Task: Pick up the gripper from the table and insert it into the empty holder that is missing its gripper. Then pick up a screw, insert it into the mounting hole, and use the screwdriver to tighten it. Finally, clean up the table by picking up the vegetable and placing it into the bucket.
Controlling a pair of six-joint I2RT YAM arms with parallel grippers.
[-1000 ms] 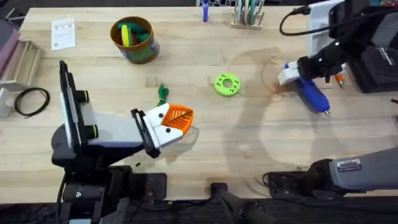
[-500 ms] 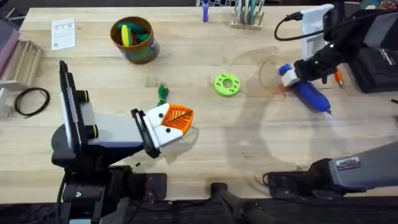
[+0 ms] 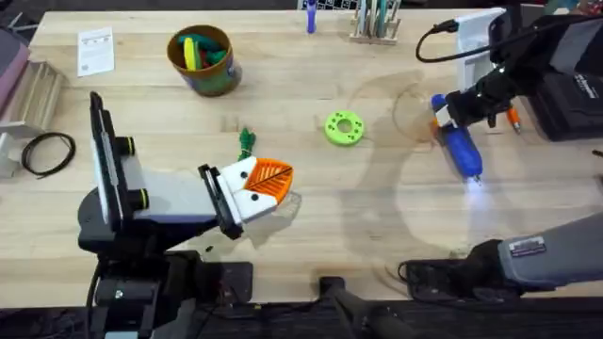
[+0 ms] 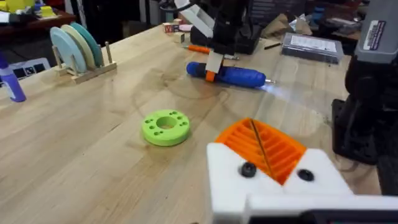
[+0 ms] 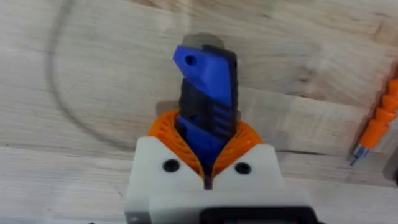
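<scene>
The blue screwdriver [image 3: 461, 149] is held at the right, its tip toward the near edge with a light spot beside it. My right gripper [image 3: 447, 108] is shut on its rear end; the right wrist view shows the blue screwdriver [image 5: 205, 74] squeezed between the orange pads [image 5: 168, 134]. My left gripper [image 3: 264, 182] rests low at centre left, its orange pads [image 4: 261, 146] pressed together on nothing. The dark-green vegetable [image 3: 246, 141] lies just beyond it. The bucket [image 3: 203, 60] stands at the far left. A loose gripper and a screw are out of view.
A lime-green ring [image 3: 343, 127] lies mid-table, also ahead of the left wrist as the ring [image 4: 165, 126]. A thin orange tool [image 3: 513, 120] and a black case [image 3: 575, 94] sit at the right. A disc rack [image 4: 78, 50], a card [image 3: 94, 49] and a cable coil [image 3: 47, 151] line the far and left sides.
The right gripper shifted slightly away from the front, and the screwdriver swung round, its tip moving left to point at the near edge. The left arm stayed still.
</scene>
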